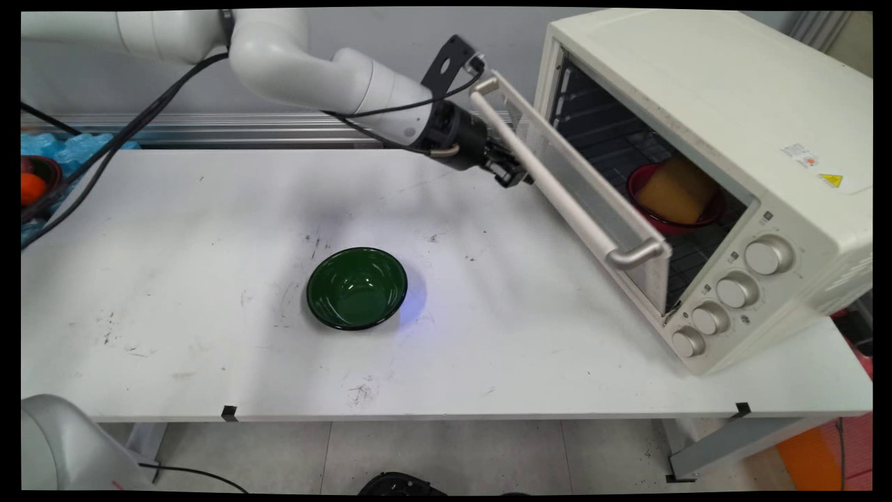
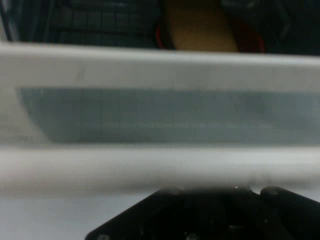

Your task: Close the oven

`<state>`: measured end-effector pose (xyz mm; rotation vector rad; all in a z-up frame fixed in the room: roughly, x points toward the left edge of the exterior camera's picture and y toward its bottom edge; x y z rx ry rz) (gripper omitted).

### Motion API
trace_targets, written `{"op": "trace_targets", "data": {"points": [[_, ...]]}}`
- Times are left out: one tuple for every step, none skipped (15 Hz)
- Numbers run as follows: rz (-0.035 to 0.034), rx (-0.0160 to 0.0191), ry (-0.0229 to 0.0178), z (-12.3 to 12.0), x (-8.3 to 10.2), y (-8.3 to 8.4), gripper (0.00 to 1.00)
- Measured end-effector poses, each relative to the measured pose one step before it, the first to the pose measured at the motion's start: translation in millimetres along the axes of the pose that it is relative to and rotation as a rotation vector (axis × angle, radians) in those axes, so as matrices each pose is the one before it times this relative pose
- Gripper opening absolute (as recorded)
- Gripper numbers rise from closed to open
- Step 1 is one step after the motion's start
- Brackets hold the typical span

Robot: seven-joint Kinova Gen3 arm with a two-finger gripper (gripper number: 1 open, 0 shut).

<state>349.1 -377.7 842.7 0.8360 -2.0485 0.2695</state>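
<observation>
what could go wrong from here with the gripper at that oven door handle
1. The gripper sits at the door handle near its middle, but it may still slide along the bar or twist the half-open door.
2. If the door drops, it could swing down hard onto the table.
3. The red dish with the yellow block sits near the front of the rack; a jolt to the toaster oven might shift it.

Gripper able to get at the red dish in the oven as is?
Probably not. The gripper sits at the handle of the half-open door, which stands between it and the red dish.
</observation>
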Motion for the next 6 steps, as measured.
{"op": "trace_targets", "data": {"points": [[0.00085,-0.00064,0.00721,1.59,4.04,-0.09,0.00],[0.00095,-0.00089,0.00732,1.53,3.96,-0.09,0.00],[0.00073,-0.00050,0.00371,0.81,2.12,-0.04,0.00],[0.00111,-0.00075,0.00557,1.21,3.18,-0.14,0.00],[0.00088,-0.00041,0.00368,0.60,2.02,-0.13,0.00],[0.00105,-0.00015,0.00340,0.50,1.95,-0.22,0.00]]}}
